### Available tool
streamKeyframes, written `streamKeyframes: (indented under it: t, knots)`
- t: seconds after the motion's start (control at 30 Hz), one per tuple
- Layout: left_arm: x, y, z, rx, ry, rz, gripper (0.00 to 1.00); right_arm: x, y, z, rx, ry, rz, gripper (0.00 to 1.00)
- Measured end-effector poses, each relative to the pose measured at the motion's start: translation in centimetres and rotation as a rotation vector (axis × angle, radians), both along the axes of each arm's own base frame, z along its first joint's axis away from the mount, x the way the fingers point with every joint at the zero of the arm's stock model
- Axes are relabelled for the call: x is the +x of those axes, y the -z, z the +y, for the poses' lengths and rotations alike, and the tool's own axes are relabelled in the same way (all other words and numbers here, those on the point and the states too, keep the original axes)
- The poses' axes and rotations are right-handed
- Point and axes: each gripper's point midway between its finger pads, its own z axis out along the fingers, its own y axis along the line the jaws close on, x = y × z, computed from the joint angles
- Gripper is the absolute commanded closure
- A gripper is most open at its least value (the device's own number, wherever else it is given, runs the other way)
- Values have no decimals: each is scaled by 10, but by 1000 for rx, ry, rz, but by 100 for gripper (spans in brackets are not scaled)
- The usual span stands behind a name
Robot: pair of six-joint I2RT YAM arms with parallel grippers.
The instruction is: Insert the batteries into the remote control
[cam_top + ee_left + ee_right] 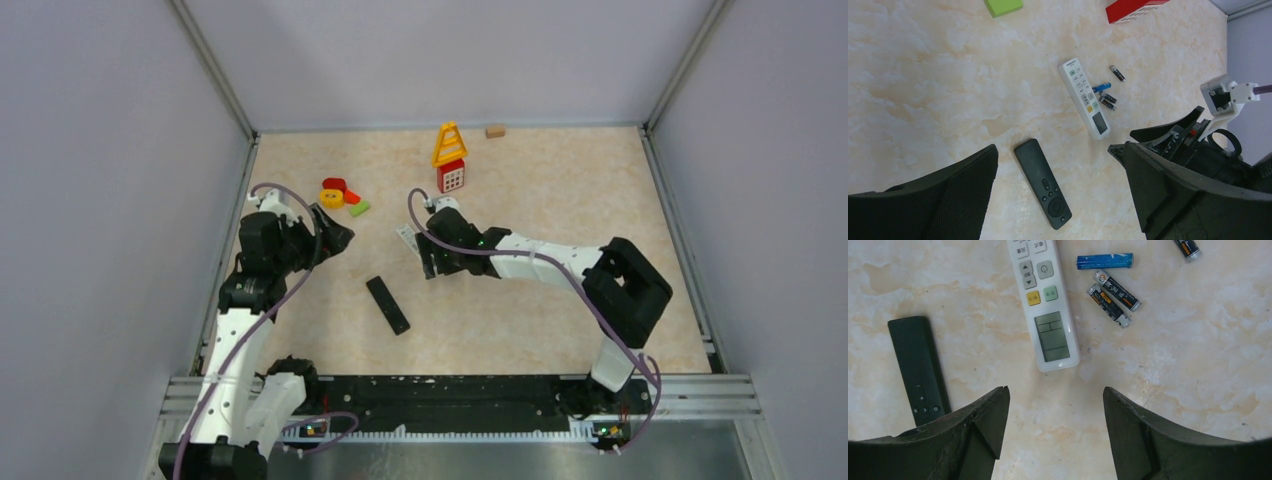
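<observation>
Pale grey walls close in a beige marbled table (560, 210). From above, the left gripper (335, 235) hangs over the table's left side. The right gripper (428, 262) reaches toward the middle, with a corner of the white remote (405, 238) showing just beside it. A black remote (388, 305) lies apart, nearer the arm bases. Toy blocks (449, 160) stand toward the far wall. The batteries cannot be made out from here.

On the left wrist camera, that gripper's fingers are spread wide with nothing between them, well above the surface. Both remotes lie face up. Next to the white one are four batteries (1107, 100): a blue battery (1101, 87), two dark ones side by side touching or nearly touching each other, and a fourth a little apart.

On the right wrist camera, the right gripper's fingers are also parted and empty, with bare table between the tips. They hover just short of the white remote's display end, and the batteries lie loose beyond it to one side.

As I read it, nothing is loaded. No battery has been picked up, and neither remote is turned over to show its battery compartment. The whole job remains: flip a remote, open its cover and seat the cells. The white one is the likelier choice, since the batteries lie beside it.
</observation>
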Motion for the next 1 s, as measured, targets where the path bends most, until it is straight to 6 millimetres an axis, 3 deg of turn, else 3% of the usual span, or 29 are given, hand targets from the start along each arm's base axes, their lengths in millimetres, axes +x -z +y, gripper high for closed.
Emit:
streamKeyframes:
  t: [0.33, 0.7, 0.87, 1.0]
  knots:
    - [4, -8, -1, -3, 2, -38, 1, 6, 36, 5, -80, -74, 16, 34]
    - [8, -18, 0, -8, -5, -85, 1, 29, 49, 23, -132, -102, -20, 48]
    - [9, -17, 1, -14, -20, -76, 1, 34, 50, 23, -156, -112, -43, 71]
    - [10, -16, 2, -10, -27, -74, 1, 35, 50, 22, -169, -127, -53, 81]
